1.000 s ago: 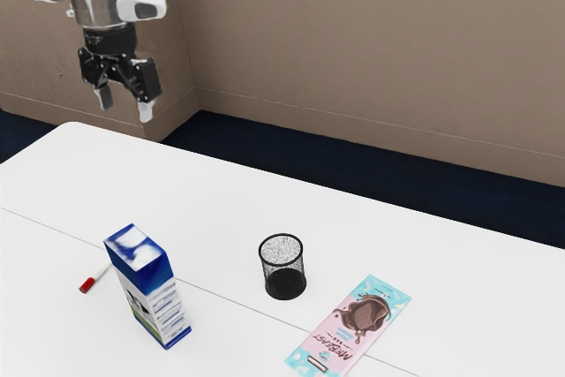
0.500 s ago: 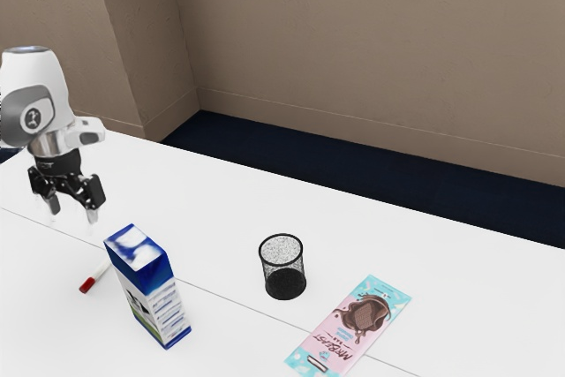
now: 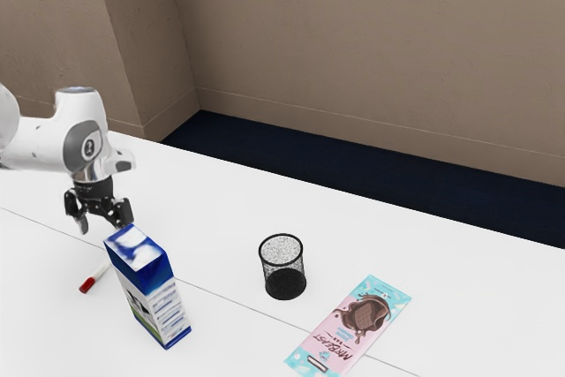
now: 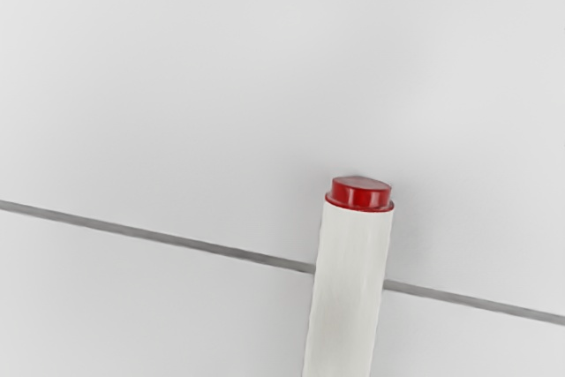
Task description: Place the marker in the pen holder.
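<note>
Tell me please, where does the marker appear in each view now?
Exterior view: the marker lies toward the exterior view's left, beside the carton.
Wrist view: its white barrel lies across a thin grey line, red end just beyond.
Shared landmark: that line on the table.

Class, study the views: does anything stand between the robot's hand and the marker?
Nothing visible does. In the wrist view, the marker lies uncovered before the open hand. The blue-and-white carton stands close beside the marker, toward the exterior view's right.
</note>
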### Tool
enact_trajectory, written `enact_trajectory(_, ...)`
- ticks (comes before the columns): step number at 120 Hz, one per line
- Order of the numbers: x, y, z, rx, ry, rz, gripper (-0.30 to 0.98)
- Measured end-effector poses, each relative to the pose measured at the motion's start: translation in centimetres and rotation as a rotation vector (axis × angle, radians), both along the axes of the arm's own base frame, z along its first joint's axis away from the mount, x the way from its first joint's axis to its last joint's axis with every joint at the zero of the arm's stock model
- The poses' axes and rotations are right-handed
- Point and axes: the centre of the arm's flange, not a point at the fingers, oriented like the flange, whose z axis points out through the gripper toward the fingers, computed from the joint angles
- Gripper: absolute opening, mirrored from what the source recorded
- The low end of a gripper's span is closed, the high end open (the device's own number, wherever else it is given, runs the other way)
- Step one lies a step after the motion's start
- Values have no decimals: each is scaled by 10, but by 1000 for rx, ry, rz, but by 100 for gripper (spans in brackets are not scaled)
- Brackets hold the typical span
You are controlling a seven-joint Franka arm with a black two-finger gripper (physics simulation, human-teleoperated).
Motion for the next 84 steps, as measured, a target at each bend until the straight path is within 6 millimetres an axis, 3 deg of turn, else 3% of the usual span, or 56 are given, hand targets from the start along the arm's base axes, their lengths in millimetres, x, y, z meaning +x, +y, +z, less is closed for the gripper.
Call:
enact_trajectory(39,3,0,-34,4,4,-34,57)
enact_trajectory(84,10,-11,-37,-4,-13,-72,36)
